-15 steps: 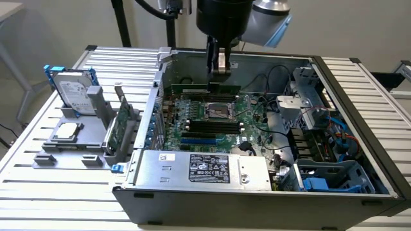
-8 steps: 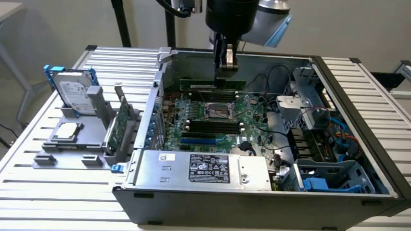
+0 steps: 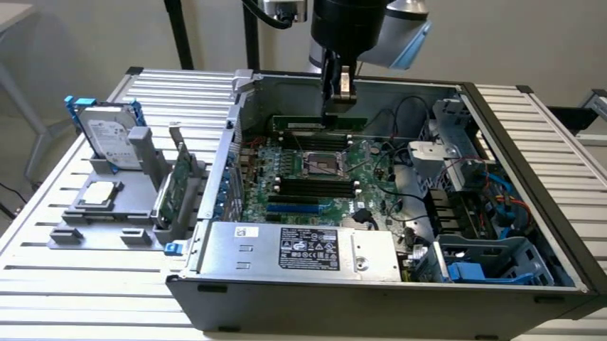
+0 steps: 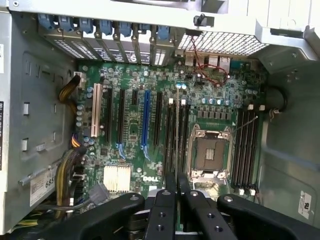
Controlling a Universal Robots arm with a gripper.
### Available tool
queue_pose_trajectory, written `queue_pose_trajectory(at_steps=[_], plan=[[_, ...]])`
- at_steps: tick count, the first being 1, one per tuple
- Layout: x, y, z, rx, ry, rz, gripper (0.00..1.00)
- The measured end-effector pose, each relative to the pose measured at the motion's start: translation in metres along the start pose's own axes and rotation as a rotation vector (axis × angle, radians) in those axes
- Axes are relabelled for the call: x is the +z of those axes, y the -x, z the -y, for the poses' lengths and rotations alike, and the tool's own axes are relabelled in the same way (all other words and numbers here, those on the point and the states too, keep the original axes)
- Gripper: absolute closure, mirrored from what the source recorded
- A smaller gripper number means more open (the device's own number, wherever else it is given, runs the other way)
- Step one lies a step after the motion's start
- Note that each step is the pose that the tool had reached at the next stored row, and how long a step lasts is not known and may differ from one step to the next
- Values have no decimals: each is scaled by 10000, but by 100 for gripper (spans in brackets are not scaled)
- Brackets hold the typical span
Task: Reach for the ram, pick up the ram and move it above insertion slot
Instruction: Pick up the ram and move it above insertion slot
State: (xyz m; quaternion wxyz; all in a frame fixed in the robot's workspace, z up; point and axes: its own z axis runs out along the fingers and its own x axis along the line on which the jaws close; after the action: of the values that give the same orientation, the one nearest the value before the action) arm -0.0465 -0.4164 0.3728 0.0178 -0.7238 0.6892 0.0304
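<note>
Nearest, case front: the grey metal power-supply box with a white-and-black label (image 3: 308,249) lies along the near wall of the open grey desktop computer case (image 3: 379,302), which lies on its side, so the board faces up to the arm.
Holder at the exterior view's left: a grey plastic fixture (image 3: 104,213) stands a silver hard drive in a blue frame (image 3: 106,131) and a larger green card with a metal bracket (image 3: 175,181) upright, edges up, which suits a grasp from above.
Mid-case: the green motherboard (image 4: 135,120) shows its bare silver processor socket (image 4: 210,152), flanked by black memory slots (image 4: 176,135).
Tool: the black two-fingered gripper (image 4: 176,192) is closed on the ram.
Ram: the long thin green circuit-board stick (image 3: 318,124) hangs edge-down from the fingers, just above the slots behind the socket, held lengthwise to them so that it lines up.
</note>
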Motion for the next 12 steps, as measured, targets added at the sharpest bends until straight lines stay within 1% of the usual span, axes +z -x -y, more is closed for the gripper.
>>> queue_pose_trajectory(at_steps=[9,12], plan=[[132,112,48,159,-10,1,87],[154,142,60,260,-18,4,87]])
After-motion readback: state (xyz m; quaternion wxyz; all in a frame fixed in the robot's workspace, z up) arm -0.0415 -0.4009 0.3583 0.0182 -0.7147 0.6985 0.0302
